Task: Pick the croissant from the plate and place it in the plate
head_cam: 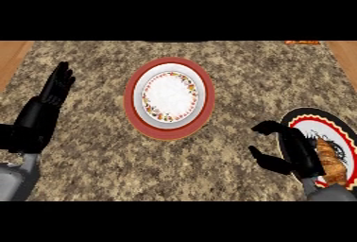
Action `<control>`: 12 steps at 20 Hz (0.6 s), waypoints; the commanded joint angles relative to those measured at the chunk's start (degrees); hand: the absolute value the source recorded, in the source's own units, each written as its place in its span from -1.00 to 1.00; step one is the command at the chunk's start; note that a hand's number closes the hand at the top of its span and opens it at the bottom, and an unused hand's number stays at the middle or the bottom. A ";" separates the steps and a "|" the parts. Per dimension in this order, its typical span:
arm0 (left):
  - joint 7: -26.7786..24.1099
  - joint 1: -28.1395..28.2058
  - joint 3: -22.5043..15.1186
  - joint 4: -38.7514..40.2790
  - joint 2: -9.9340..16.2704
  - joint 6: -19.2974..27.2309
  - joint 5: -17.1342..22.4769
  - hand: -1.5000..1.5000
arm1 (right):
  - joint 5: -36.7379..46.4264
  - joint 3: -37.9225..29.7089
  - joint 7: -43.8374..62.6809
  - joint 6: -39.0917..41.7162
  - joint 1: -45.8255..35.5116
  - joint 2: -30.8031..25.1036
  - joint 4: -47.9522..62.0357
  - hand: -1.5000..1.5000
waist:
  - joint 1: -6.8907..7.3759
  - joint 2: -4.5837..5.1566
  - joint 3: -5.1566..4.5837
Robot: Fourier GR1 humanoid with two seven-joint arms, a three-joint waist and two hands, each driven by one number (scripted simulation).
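A golden-brown croissant point(331, 162) lies on a black plate with red and white rings point(307, 118) at the right edge of the counter. My right hand point(296, 153) hovers over that plate's left side, just left of the croissant, its fingers curled and apart from the thumb, holding nothing. A red-rimmed white plate with a floral border point(169, 98) sits bare at the counter's middle. My left hand point(43, 111) rests open at the left edge, fingers pointing up.
The speckled granite counter point(230, 61) has wooden strips along its far left point(12, 59) and far right point(345, 54). An orange object point(302, 42) peeks in at the top right edge.
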 commanded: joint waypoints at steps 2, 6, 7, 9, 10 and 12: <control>0.32 -0.18 2.23 -0.40 0.33 -2.45 1.98 0.00 | -4.45 -5.01 -13.74 -8.81 5.81 7.29 4.14 -1.00 | -0.13 -0.09 0.26; 1.04 -4.17 3.06 3.76 -1.60 -3.55 0.70 0.00 | -4.89 -6.58 -16.37 -8.70 9.59 5.73 -5.46 -1.00 | -0.87 -0.18 0.11; 2.36 -4.99 3.46 3.08 -1.94 -4.93 1.05 0.00 | -2.14 -7.89 -13.63 -8.53 5.47 4.87 -2.89 -1.00 | -0.30 -0.14 0.11; 4.50 -3.38 3.73 -0.30 -2.02 -3.05 -0.18 0.00 | 0.77 -6.92 -8.50 -8.69 10.80 1.25 -13.20 -1.00 | -0.45 -0.33 0.08; 2.84 -2.79 3.20 0.97 -3.20 -3.02 -0.95 0.00 | 1.00 -9.12 -6.55 -6.56 7.72 -1.17 -11.34 -1.00 | -0.28 -0.25 0.08; 1.19 -0.61 3.93 1.05 -2.51 -3.46 -0.88 0.00 | 5.45 -8.11 3.35 -5.43 7.64 -4.75 -16.12 -1.00 | -0.27 -0.34 -0.01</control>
